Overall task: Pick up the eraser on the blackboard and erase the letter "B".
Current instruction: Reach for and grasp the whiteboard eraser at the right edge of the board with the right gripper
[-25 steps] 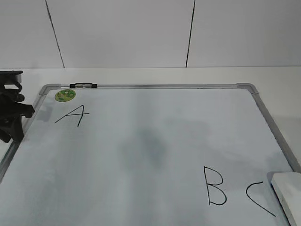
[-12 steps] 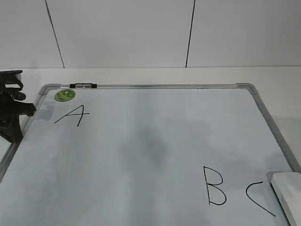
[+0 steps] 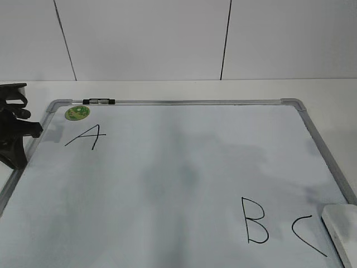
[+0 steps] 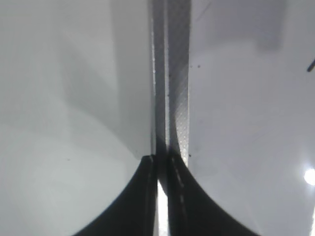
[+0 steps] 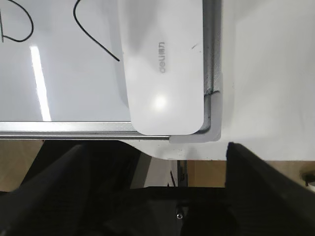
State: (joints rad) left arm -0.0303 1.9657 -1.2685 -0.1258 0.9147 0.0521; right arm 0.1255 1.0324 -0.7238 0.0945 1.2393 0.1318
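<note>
The blackboard (image 3: 184,167) is a pale whiteboard with a silver frame. It bears a black "A" (image 3: 83,137), the letter "B" (image 3: 254,220) and a "C"-like curve (image 3: 308,235). The white eraser (image 3: 341,229) lies at the board's near right corner, beside the curve. In the right wrist view the eraser (image 5: 162,64) lies flat on the corner, with the curve (image 5: 93,29) next to it. My right gripper (image 5: 155,147) is open wide and sits just off the board's edge, apart from the eraser. My left gripper (image 3: 14,137) is shut and empty over the left frame (image 4: 177,73).
A black-and-clear marker (image 3: 99,101) lies on the far frame. A round green magnet (image 3: 77,113) sits near the "A". The white table (image 3: 329,92) surrounds the board. Its near edge shows in the right wrist view (image 5: 266,147).
A shadow has spread over the board's right part near the eraser. The left gripper has barely moved.
</note>
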